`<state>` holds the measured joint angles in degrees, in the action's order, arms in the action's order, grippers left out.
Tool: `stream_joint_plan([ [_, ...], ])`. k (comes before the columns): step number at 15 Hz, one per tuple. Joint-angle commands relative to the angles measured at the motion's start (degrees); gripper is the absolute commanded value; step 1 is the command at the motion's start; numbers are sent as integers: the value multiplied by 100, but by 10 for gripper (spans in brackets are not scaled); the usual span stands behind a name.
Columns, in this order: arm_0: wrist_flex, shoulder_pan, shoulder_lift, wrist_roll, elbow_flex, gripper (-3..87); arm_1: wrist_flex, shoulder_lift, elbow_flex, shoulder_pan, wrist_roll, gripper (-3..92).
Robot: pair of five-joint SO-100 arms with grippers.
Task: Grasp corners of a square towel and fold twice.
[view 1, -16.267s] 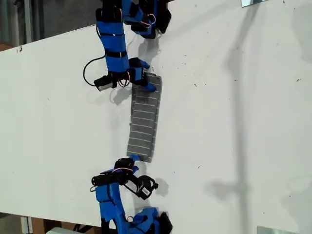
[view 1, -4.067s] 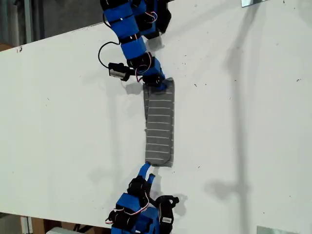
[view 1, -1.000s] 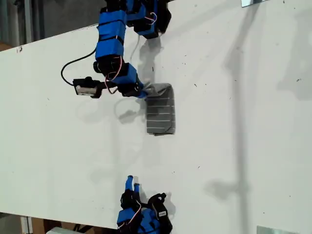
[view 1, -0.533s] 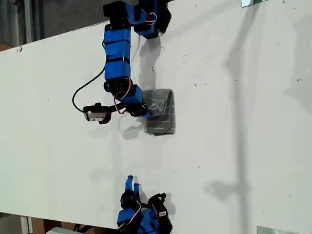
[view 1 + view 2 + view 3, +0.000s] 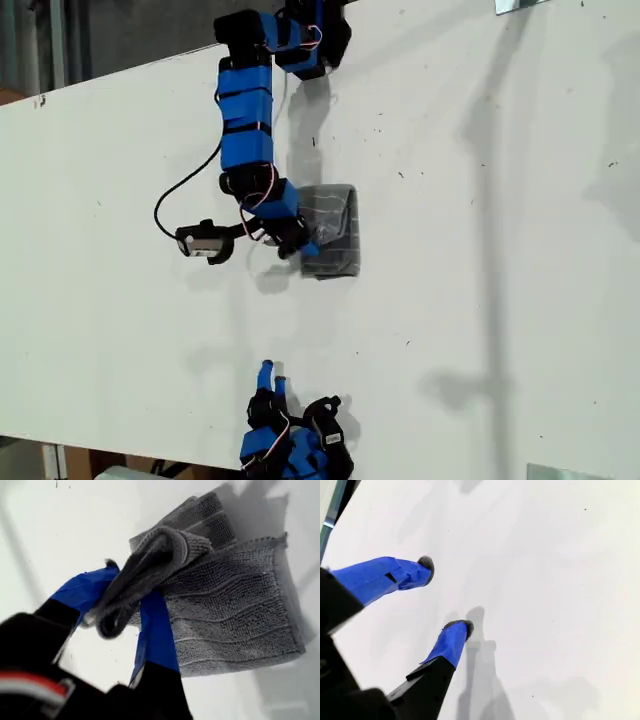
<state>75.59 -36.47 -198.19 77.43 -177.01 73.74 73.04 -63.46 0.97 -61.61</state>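
Note:
The grey striped towel (image 5: 330,230) lies folded into a small compact pad near the middle of the white table (image 5: 480,250) in the exterior view. My first gripper (image 5: 305,247) reaches in from the exterior view's top and is shut on a bunched edge of the towel (image 5: 150,570), which is pulled over the flat folded layers (image 5: 230,620). Its blue fingers (image 5: 155,625) pinch the roll of cloth. My second gripper (image 5: 270,377) rests low in the exterior view, well away from the towel. Its blue fingertips (image 5: 455,635) stand apart with only bare table between them.
A black cable (image 5: 175,195) loops from the first arm (image 5: 247,120) over the table. The table's edge (image 5: 100,80) runs diagonally at the exterior view's upper left. Metal brackets (image 5: 520,5) sit at the exterior view's right corners.
My first gripper has carried the towel's gripped edge down the exterior view across the folded pad, turning its wrist as it went. The second arm has pulled back from the towel.

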Motion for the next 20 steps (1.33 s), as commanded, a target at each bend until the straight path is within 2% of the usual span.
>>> stream_joint_plan([
  [1,35,-88,-44,35,-18,203,-9,176,527,88,114,247],
  [5,35,-97,-44,35,-18,203,352,606,563,-9,132,262],
  [7,35,-97,-44,26,-18,203,519,1450,62,-114,97,259],
  [11,9,-79,-44,-176,-18,202,360,4562,-3094,-44,-844,286],
  [15,18,176,-44,-132,-18,202,-1318,7963,-7673,132,-1951,320],
  [16,18,299,-44,-114,-9,202,-1415,8815,-8438,202,-2127,322],
  [18,53,571,-53,-44,-26,200,-1107,10336,-9334,352,-2417,326],
  [20,26,1143,-53,580,-105,200,-352,11487,-9905,369,-2760,344],
])
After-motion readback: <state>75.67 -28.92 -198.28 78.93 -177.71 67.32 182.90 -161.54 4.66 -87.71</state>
